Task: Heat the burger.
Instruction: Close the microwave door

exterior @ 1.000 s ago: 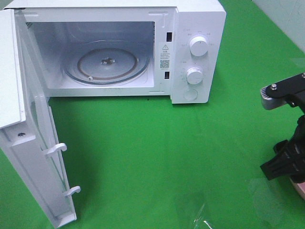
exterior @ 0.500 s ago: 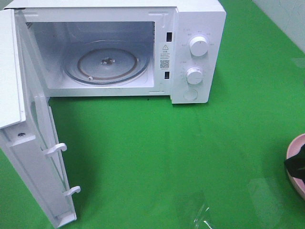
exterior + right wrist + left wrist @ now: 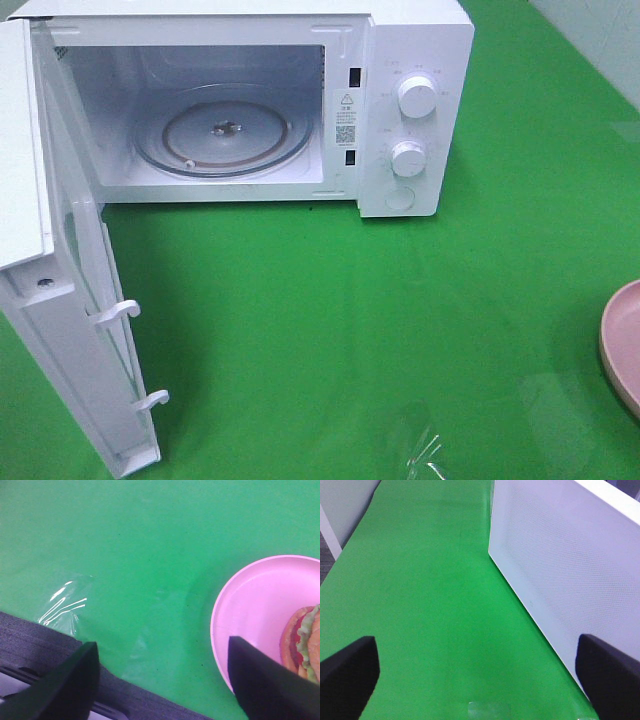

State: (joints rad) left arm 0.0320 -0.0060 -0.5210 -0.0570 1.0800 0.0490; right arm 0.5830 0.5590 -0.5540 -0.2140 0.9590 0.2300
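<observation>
The microwave [image 3: 250, 105] stands at the back of the green counter [image 3: 330, 330] with its door [image 3: 60, 300] swung fully open, and the glass turntable [image 3: 222, 133] inside is bare — so the opening step looks done, while nothing has been loaded yet.

The burger [image 3: 305, 642] is on the pink plate [image 3: 255, 605], which sits on the counter well apart from the microwave, at the robot's right. In the high view only the rim of the plate shows at the edge, and the burger itself is outside that view.

The right claw [image 3: 162, 680] hangs above the counter just beside the plate; its 2 fingers stand wide apart and hold nothing. The left claw [image 3: 480, 672] is also spread wide and empty, near the outer face of the open door.

What is left, as I judge it: take the plate or burger, put it on the turntable, close the door and turn the 2 dials [image 3: 416, 97] — most of the task is ahead.
</observation>
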